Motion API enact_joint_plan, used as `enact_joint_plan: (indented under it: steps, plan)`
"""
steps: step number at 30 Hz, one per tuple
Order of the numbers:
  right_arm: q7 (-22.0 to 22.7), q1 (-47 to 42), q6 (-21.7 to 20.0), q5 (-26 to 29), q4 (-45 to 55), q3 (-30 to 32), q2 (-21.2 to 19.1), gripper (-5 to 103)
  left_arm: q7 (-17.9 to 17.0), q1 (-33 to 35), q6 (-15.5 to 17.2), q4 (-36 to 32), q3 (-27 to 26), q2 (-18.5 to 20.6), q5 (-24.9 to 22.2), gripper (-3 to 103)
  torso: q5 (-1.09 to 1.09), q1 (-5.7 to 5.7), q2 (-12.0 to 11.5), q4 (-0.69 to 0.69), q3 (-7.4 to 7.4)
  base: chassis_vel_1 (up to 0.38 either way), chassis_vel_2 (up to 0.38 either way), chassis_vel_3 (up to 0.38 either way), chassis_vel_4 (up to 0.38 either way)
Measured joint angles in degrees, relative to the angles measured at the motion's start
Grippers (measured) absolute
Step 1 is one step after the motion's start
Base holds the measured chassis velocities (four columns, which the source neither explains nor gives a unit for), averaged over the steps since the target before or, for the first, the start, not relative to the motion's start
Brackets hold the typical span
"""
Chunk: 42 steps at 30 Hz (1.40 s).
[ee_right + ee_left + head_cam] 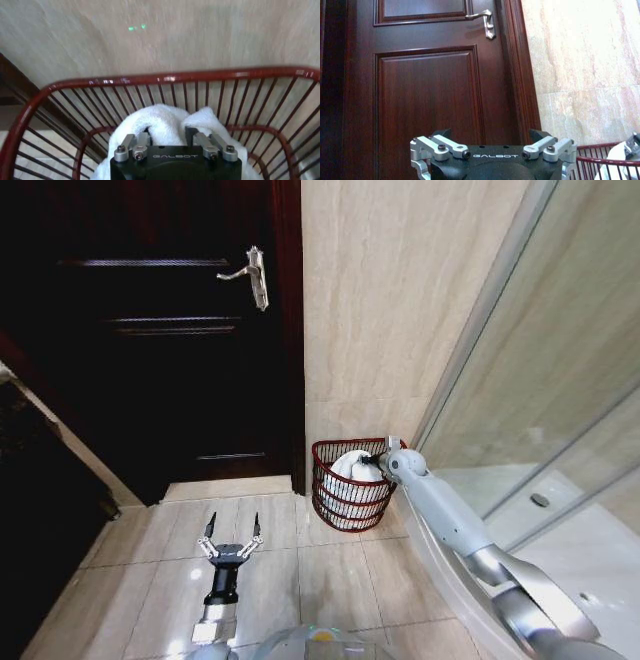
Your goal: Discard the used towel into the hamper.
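The hamper [343, 516] is a dark red wire basket standing on the floor against the tiled wall, beside the door frame. A white towel [349, 467] lies bunched inside it. My right gripper [374, 464] reaches over the rim into the basket. In the right wrist view its fingers [142, 138] let go of a fold of the towel [162, 116] inside the hamper's rim [175, 77]. My left gripper [230, 530] hangs open low over the floor tiles, left of the hamper, holding nothing. The left wrist view shows the hamper's rim [607, 161] and the towel [619, 157] at its edge.
A dark wooden door [150, 330] with a metal lever handle [250, 275] stands shut left of the hamper. A beige tiled wall [400, 310] rises behind it. A glass shower partition [560, 380] runs along the right, close beside my right arm. Floor tiles [330, 580] lie in front.
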Motion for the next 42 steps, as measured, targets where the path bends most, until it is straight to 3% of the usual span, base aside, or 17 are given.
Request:
enact_joint_plan:
  steps: [4,7,10,11,13,15,16,20,23,24,27,31,33,35,42]
  plan:
    - [1.5,-1.18,1.06,-0.1,4.89,1.01,-1.5,59,0.52,0.34,0.77,-0.57,-0.18,0.0,0.23,100,0.0,-0.01,-0.04,0.0,-0.04,0.0,0.0,0.0,0.0]
    - [1.91,-1.53,1.7,-0.16,6.27,1.18,-2.03,65,0.57,0.35,0.84,-0.6,0.0,0.0,0.44,100,-0.01,-0.02,-0.04,0.0,-0.05,0.0,0.0,0.0,0.0]
    - [3.72,-2.21,3.04,-0.35,11.99,2.2,-4.38,80,0.85,0.37,0.83,-0.77,0.65,0.0,1.28,100,-0.02,-0.03,-0.07,-0.01,-0.07,0.0,0.0,0.0,0.0]
    - [3.72,-2.21,3.04,-0.35,11.99,2.2,-4.38,80,0.85,0.37,0.83,-0.77,0.65,0.0,1.28,100,-0.02,-0.03,-0.07,-0.01,-0.07,0.0,0.0,0.0,0.0]
    - [5.16,-2.7,4.55,-0.36,14.45,2.14,-5.79,91,0.84,0.7,0.88,-1.07,0.91,0.0,1.3,100,-0.01,-0.03,-0.08,0.0,-0.08,0.0,0.0,0.0,0.0]
    - [5.42,-3.04,5.21,-0.41,15.31,2.07,-6.36,91,0.8,0.81,0.93,-1.17,0.92,0.0,1.31,100,-0.01,-0.03,-0.09,0.0,-0.08,0.0,0.0,0.0,0.0]
    - [5.77,-3.83,6.51,-0.81,17.04,2.07,-7.19,99,0.67,0.99,0.97,-1.31,0.9,0.0,1.3,100,-0.01,-0.04,-0.09,-0.02,-0.09,0.0,0.0,0.0,0.0]
    - [7.25,-5.22,10.0,-2.39,19.57,2.39,-8.09,100,0.11,1.22,0.98,-1.54,0.88,0.0,1.22,100,-0.01,-0.04,-0.11,0.0,-0.1,0.0,0.0,0.0,0.0]
    - [8.54,-8.83,17.09,-7.01,25.03,4.53,-10.04,100,-0.24,1.63,1.33,-2.4,0.93,0.0,1.14,100,-0.03,-0.04,-0.13,0.01,-0.11,0.0,0.0,0.0,0.0]
    - [8.54,-8.83,17.09,-7.01,25.03,4.53,-10.04,100,-0.24,1.63,1.33,-2.4,0.93,0.0,1.14,100,-0.03,-0.04,-0.13,0.01,-0.11,0.0,0.0,0.0,0.0]
    - [9.43,-16.34,23.97,-11.27,32.5,9.05,-11.49,100,-0.32,1.96,2.0,-3.16,0.92,0.0,1.12,100,-0.02,-0.04,-0.13,-0.01,-0.12,0.0,0.0,0.0,0.0]
    - [8.73,-26.81,28.27,-14.91,38.84,13.74,-12.15,100,-0.22,2.25,2.74,-4.02,0.8,0.0,0.94,100,0.01,-0.05,-0.14,-0.03,-0.12,0.0,0.0,0.0,0.0]
    - [7.86,-29.77,29.66,-17.09,40.07,15.31,-11.91,100,-0.11,2.2,3.08,-4.31,0.7,-0.01,0.6,100,0.0,-0.05,-0.14,-0.03,-0.13,0.0,0.0,0.0,0.0]
    - [4.65,-36.63,33.64,-23.63,42.07,19.78,-10.13,100,0.62,1.83,4.93,-5.39,0.32,0.0,-0.87,100,-0.02,-0.05,-0.14,-0.01,-0.13,0.0,0.0,0.0,0.0]
    - [-0.28,-48.53,37.4,-30.43,45.47,27.06,-4.9,100,2.03,-0.05,9.78,-7.32,-0.11,-0.01,-3.36,100,-0.02,-0.05,-0.15,-0.02,-0.14,0.0,0.0,0.0,0.0]
